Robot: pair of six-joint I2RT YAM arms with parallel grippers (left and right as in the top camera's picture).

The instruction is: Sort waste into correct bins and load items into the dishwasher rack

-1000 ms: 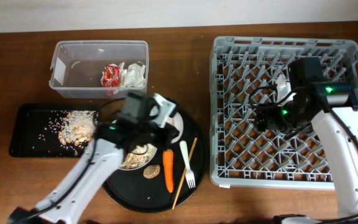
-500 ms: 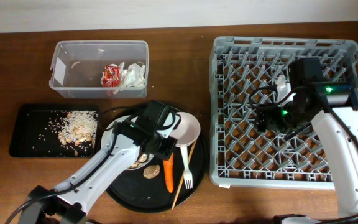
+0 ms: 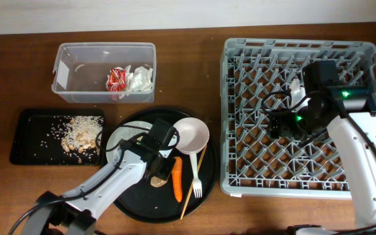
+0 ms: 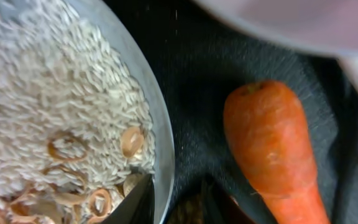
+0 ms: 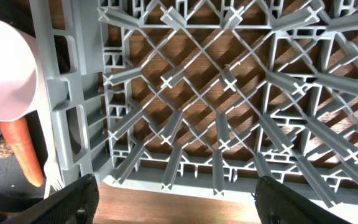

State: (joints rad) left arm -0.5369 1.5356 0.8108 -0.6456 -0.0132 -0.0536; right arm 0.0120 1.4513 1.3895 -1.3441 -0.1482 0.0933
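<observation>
The grey dishwasher rack [image 3: 354, 111] fills the right side. My right gripper [image 5: 179, 208] is open and empty above the rack's left part [image 5: 229, 93]. On the round black tray [image 3: 136, 202] are a white plate [image 3: 115, 138] with rice on it, a pale bowl [image 3: 192, 135], an orange carrot [image 3: 177, 179], a brown lump [image 3: 156, 182], a white fork [image 3: 195, 175] and a chopstick [image 3: 195, 176]. My left gripper [image 4: 179, 202] is open. It straddles the plate's rim [image 4: 157, 124] with the brown lump [image 4: 190, 210] just beyond its fingertips, and the carrot [image 4: 269, 143] lies just right of it.
The clear tub [image 3: 77, 72] at the back left holds the red-and-silver wrapper [image 3: 116, 79] and the white tissue [image 3: 140, 78]. The shallow black tray [image 3: 31, 140] at the left holds rice scraps [image 3: 80, 134]. The bowl [image 5: 5, 68] and carrot [image 5: 20, 149] also show in the right wrist view.
My left gripper has moved from above the bowl down to the brown lump beside the carrot. The bowl now lies further right on the round tray. The right arm has not moved.
</observation>
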